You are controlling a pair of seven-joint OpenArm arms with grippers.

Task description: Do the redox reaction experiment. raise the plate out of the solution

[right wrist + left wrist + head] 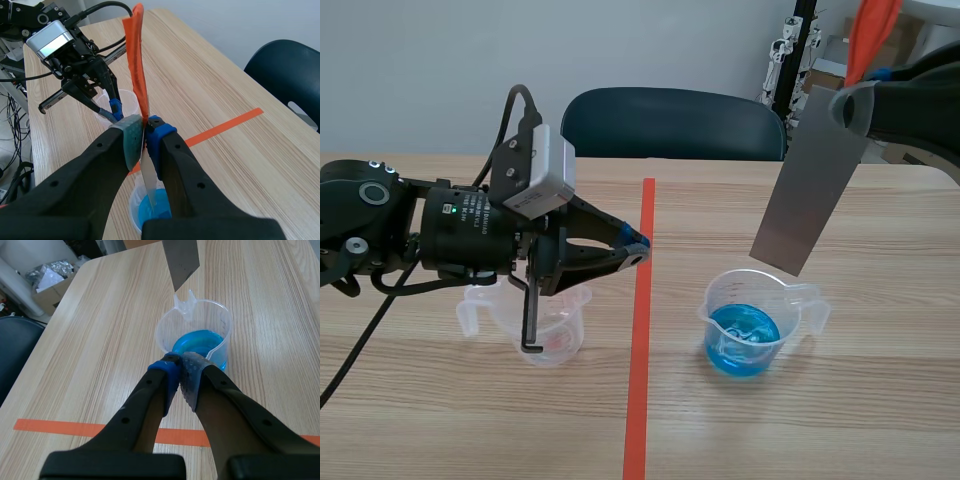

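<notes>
The plate (808, 180) is a long, flat rectangle of dull grey metal with straight edges and a plain surface. It hangs in the air, tilted, with its lower end toward the robot. This lower end is above the rim of the clear beaker (756, 322) and is out of the blue solution (743, 338) that fills only the bottom of the beaker. I cannot tell if the metal is wet or changed in colour.

The right gripper (145, 131) is clamped on the upper part of the plate, one pad on each face, so in the right wrist view the plate shows only as a thin edge. An orange strip (137, 55) stands up above the fingers; it seems to be fixed to the top of the plate, but this is not sure.

The left gripper (181, 365) has its fingers closed together with nothing between them. It points toward the beaker and is held over an empty beaker (549, 326) on the other side of the orange-red line. A dark chair (672, 122) stands behind the wooden table (840, 430).
</notes>
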